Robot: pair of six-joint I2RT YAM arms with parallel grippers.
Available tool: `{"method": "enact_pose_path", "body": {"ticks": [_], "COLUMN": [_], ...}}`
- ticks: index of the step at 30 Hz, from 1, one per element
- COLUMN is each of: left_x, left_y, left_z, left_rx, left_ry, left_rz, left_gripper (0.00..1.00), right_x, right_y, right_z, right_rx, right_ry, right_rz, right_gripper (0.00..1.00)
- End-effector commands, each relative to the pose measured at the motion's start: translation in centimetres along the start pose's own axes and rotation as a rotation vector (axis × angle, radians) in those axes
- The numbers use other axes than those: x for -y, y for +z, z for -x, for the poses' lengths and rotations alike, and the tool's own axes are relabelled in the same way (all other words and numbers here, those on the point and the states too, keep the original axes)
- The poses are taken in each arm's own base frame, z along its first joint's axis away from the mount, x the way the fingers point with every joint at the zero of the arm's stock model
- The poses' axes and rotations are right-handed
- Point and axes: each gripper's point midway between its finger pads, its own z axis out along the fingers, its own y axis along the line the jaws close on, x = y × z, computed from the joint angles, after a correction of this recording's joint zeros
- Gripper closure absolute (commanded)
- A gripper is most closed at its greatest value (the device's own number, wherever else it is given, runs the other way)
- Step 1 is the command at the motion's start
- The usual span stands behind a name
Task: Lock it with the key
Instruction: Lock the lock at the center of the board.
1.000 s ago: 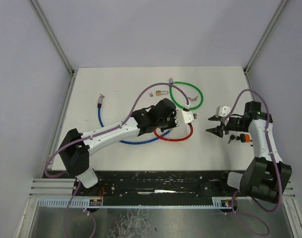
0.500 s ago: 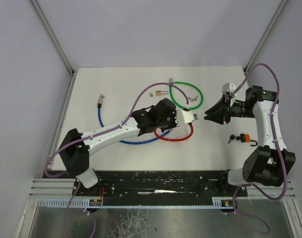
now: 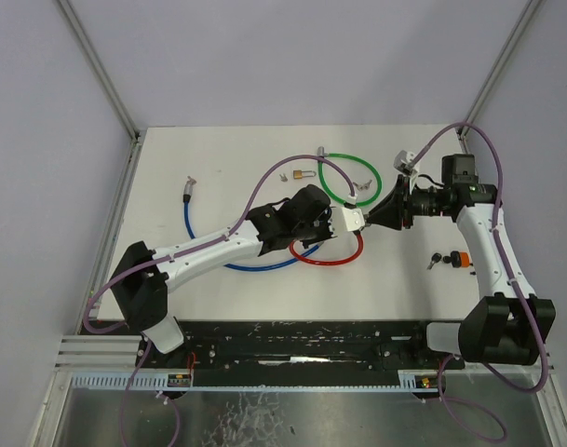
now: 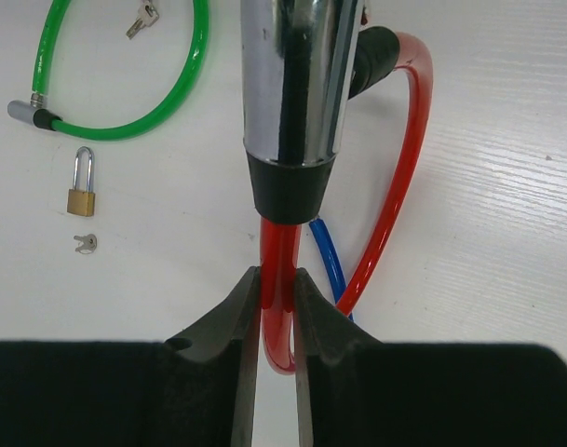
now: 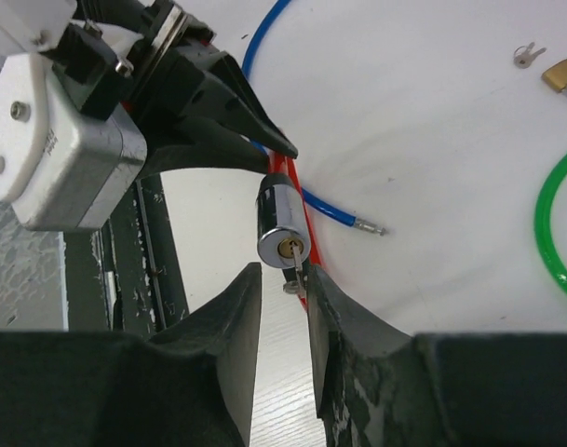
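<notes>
From above, the left gripper (image 3: 339, 223) reached to the middle of the white table (image 3: 171, 158), shut on the glossy red cable lock (image 3: 344, 257), whose loop hung toward the near edge. The right gripper (image 3: 374, 216) pointed at it from the right, tip to tip. A green cable ring (image 3: 348, 153) lay just beyond them, with a small brass padlock (image 3: 303, 174) beside it. A blue cable (image 3: 187, 216) ran off to the left, and an orange-and-black lock (image 3: 458, 259) sat apart near the right arm.

In the left wrist view, the two black fingers (image 4: 232, 326) pinched the red cable between them, closed to the width of the cable. Straight ahead of them stood the round chrome lock cylinder (image 4: 297, 84), joined to the red cable by a black collar (image 4: 288, 191).

In the right wrist view, the cylinder's end face looked back at the camera, its brass keyhole in the centre. A small silver key (image 5: 298, 268) stood at that keyhole, between the right gripper's fingers (image 5: 236, 326). The jaws were only narrowly apart, with white table showing between the key and one finger; whether the other finger touched the key could not be told.
</notes>
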Motion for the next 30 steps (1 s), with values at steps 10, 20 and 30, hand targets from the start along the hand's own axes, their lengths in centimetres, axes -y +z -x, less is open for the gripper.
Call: {"method": "enact_pose_path", "body": {"ticks": [10, 20, 30], "left_x": [1.3, 1.2, 1.3], "left_y": [0.3, 0.3, 0.4], "left_z": [0.0, 0.2, 0.4], "left_rx": [0.013, 0.014, 0.015], "left_ry": [-0.025, -0.021, -0.011], "left_rz": [-0.042, -0.036, -0.036], "left_gripper": [1.0, 1.0, 1.0], "right_x": [0.7, 0.6, 0.0], "right_y": [0.6, 0.7, 1.0], "right_z": [1.1, 0.0, -1.5], "right_rx": [-0.01, -0.11, -0.251], "right_ry": [0.018, 0.298, 0.785], "right_rz": [-0.02, -0.018, 0.046], "right_gripper": [0.91, 1.0, 1.0]}}
